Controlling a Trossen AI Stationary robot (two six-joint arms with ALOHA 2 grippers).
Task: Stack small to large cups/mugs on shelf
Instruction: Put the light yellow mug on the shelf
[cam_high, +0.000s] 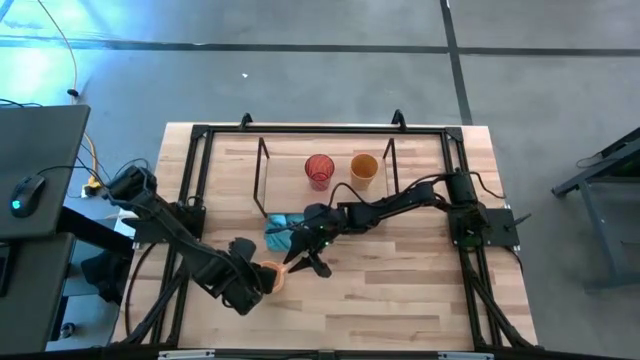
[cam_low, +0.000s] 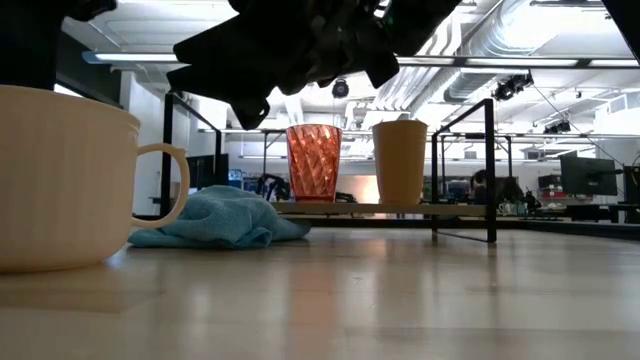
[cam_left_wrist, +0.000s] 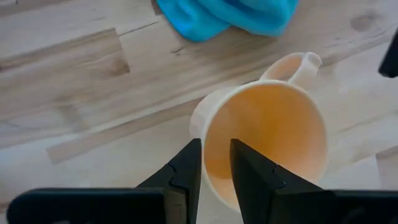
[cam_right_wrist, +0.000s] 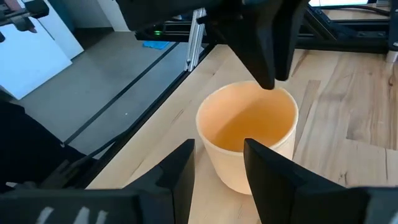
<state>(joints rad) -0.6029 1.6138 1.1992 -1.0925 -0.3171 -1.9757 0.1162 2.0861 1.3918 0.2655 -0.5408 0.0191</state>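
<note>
Near the front of the pale wooden surface (cam_high: 400, 300) I see the light orange mug with a handle (cam_high: 274, 275), standing upright and apart from the shelf. My left claw (cam_left_wrist: 215, 163) is over its rim with its fingers partly open above it, not yet gripping the mug wall. My right claw (cam_right_wrist: 217, 163) hangs just above the same mug from the other side, its fingers spread with nothing between them. Beside the mug, toward the shelf, lies a crumpled teal-blue cloth (cam_high: 281, 230). Farther back, on the low black wire shelf with a light wood board (cam_high: 290, 185), the red translucent patterned cup (cam_high: 319, 170) and the amber-orange handleless tumbler (cam_high: 364, 168) stand upright, near each other but not touching.
</note>
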